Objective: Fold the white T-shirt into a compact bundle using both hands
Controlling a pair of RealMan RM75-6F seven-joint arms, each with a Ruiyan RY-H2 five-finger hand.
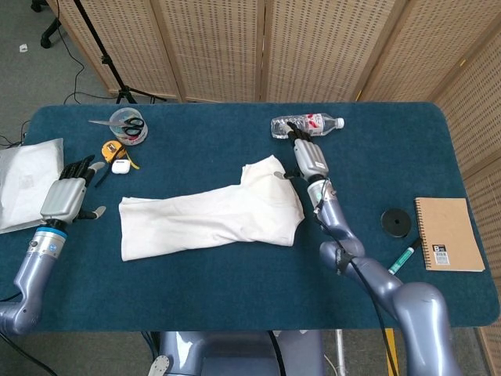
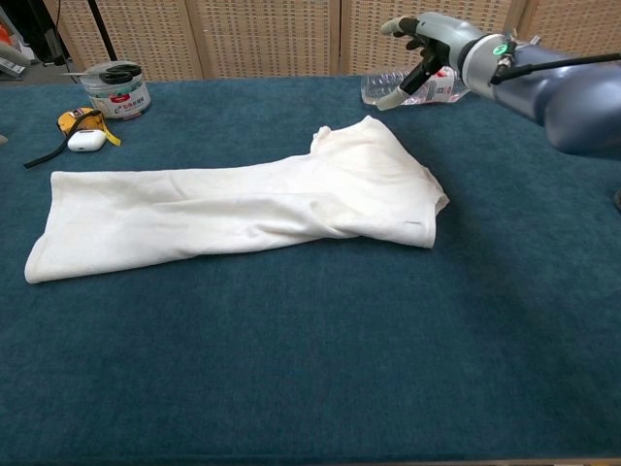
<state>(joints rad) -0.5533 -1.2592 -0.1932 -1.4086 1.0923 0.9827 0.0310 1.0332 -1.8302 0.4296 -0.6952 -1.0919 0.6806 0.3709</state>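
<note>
The white T-shirt (image 1: 211,215) (image 2: 233,209) lies flat on the blue table as a long strip, with its wider end at the right. My right hand (image 1: 311,159) (image 2: 427,49) hovers above the shirt's far right corner with its fingers apart, holding nothing. My left hand (image 1: 66,196) hangs left of the shirt's narrow end, fingers spread, clear of the cloth. The chest view does not show the left hand.
A water bottle (image 1: 307,124) (image 2: 398,87) lies just behind the right hand. At far left are a tub with scissors (image 1: 127,125), a yellow tape measure (image 1: 114,150) and a white case (image 1: 120,166). A notebook (image 1: 448,234), black disc (image 1: 396,222) and marker (image 1: 401,260) sit right. A white bag (image 1: 25,180) lies at the left edge.
</note>
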